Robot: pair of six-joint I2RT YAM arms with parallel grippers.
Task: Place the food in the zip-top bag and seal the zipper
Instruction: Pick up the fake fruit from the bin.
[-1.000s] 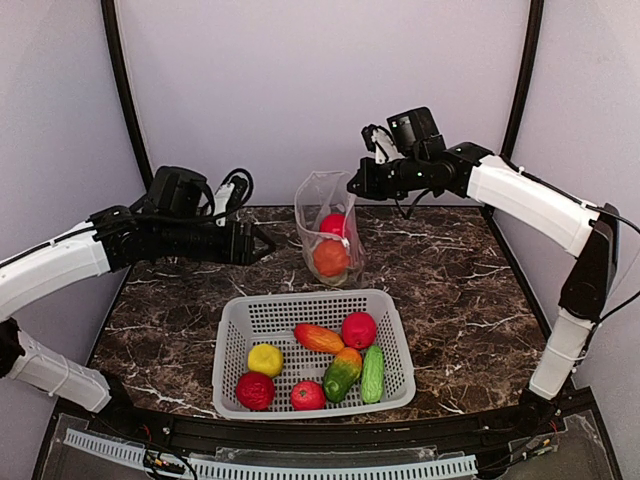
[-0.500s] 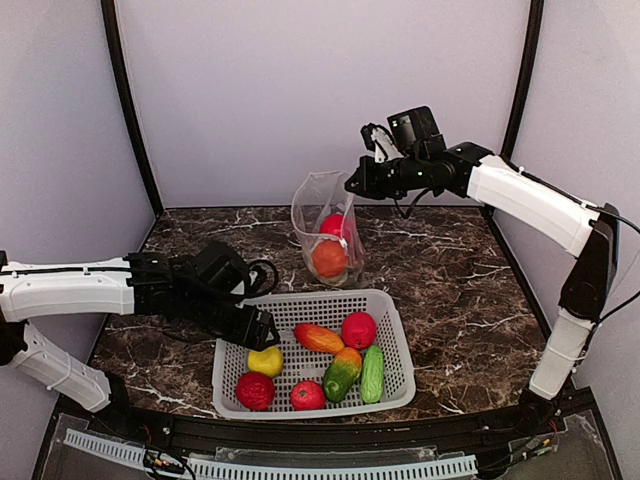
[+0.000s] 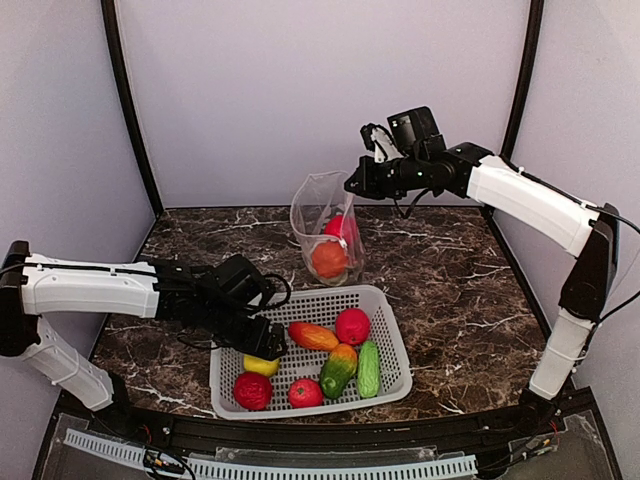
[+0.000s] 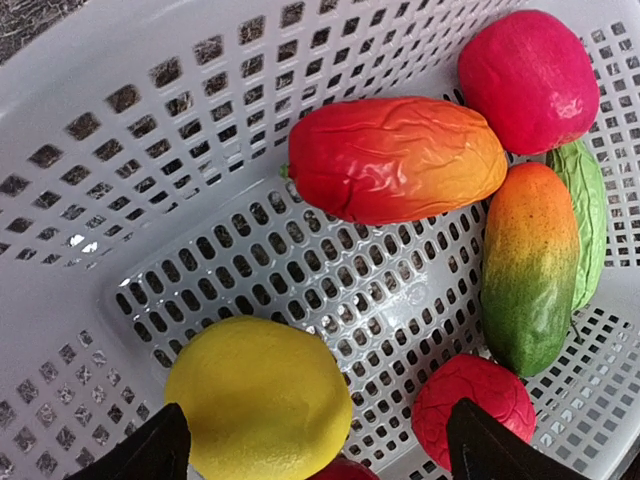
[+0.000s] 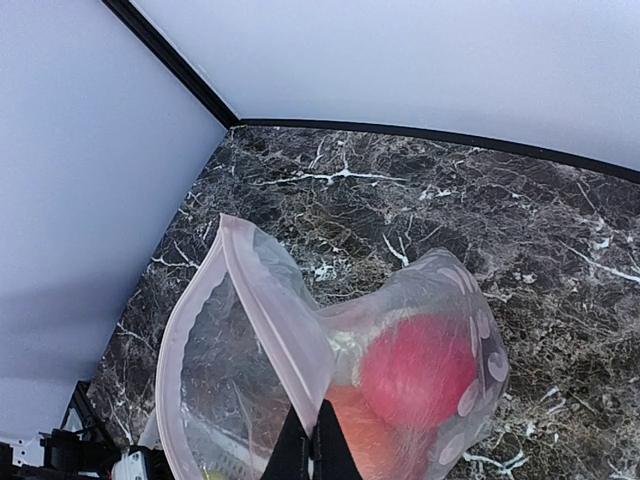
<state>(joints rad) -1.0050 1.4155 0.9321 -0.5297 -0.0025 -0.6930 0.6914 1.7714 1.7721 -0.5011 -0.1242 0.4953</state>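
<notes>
The clear zip-top bag (image 3: pixel 322 225) hangs open at the back with a red fruit (image 3: pixel 336 226) and an orange fruit (image 3: pixel 330 258) inside. My right gripper (image 3: pixel 352 185) is shut on the bag's rim; in the right wrist view its fingers (image 5: pixel 312 440) pinch the zipper strip (image 5: pixel 270 310), which stands apart. My left gripper (image 3: pixel 268 345) is open, low inside the white basket (image 3: pixel 300 297). In the left wrist view it (image 4: pixel 318 456) straddles a yellow fruit (image 4: pixel 260 410) without holding it.
The basket also holds a red-orange fruit (image 4: pixel 395 160), a pink-red round fruit (image 4: pixel 530 80), an orange-green fruit (image 4: pixel 528 270), a green cucumber (image 4: pixel 590 220) and a bumpy red fruit (image 4: pixel 470 400). The basket wall (image 4: pixel 120 120) rises close on the left.
My left arm has swung from the back left, forward and down into the basket over the yellow fruit. The basket has shifted slightly. The right arm and bag have stayed still.
</notes>
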